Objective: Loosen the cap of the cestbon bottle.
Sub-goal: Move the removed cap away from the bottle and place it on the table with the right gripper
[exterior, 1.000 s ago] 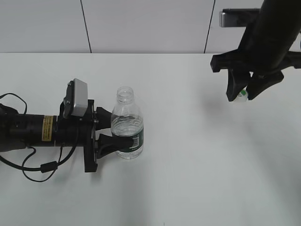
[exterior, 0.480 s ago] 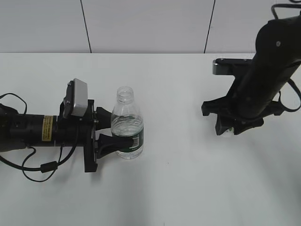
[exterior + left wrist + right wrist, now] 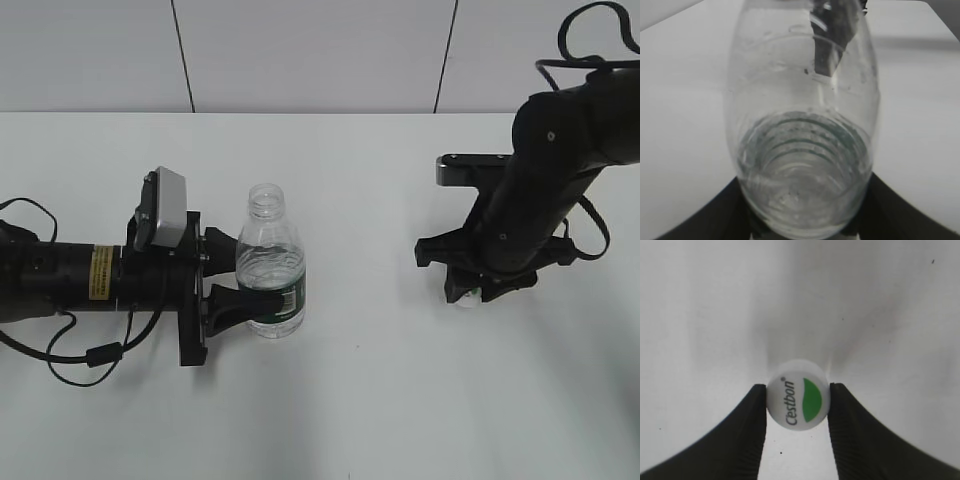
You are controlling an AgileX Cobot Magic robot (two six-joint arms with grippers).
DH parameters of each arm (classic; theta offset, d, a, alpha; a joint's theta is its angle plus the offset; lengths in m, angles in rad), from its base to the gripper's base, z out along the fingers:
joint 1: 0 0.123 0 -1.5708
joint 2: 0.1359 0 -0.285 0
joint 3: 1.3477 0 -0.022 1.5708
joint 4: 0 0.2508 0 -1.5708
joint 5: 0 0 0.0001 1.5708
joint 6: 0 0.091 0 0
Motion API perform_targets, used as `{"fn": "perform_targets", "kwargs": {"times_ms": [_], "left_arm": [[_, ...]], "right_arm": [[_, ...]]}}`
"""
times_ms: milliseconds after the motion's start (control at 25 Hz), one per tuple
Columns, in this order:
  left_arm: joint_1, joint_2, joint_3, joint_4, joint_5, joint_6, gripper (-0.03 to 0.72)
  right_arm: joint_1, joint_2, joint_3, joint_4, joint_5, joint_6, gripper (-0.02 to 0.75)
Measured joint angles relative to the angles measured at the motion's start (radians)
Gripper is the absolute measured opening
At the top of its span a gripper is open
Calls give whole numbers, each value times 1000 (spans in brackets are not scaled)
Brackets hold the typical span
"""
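Note:
The cestbon bottle (image 3: 269,262) stands upright left of the middle of the white table, its neck open and capless. My left gripper (image 3: 243,272) is shut on the bottle's body at the green label; the left wrist view shows the clear ribbed bottle (image 3: 802,145) filling the frame between the jaws. My right gripper (image 3: 468,296) is low over the table at the right, shut on the white cap (image 3: 798,399) with its green half-moon mark. The cap sits at or just above the table surface between the two black fingers. In the exterior view the cap (image 3: 466,297) shows only as a small white bit.
The white table (image 3: 380,400) meets a pale panelled wall (image 3: 300,50) at the back. Black cables (image 3: 70,360) trail beside the left arm at the left edge.
My right gripper has come down and moved left with the cap, from high at the back right to near the table surface. The left gripper and the bottle have not moved.

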Motion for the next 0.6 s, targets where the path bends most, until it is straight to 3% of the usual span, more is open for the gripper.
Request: {"fn": "perform_targets", "kwargs": {"times_ms": [120,240,320,480,600], "left_arm": [[0,0,0,0,0,0,354],[0,0,0,0,0,0,354],[0,0,0,0,0,0,354],[0,0,0,4,0,0,368],[1,0,-1,28,3,0,469]], "right_arm": [[0,0,0,-3,-3,-12,341],[0,0,0,-3,-3,-38,514],[0,0,0,-3,1,-41,579],[0,0,0,-4,8,-44,592],[0,0,0,-4,13,-44,592]]}}
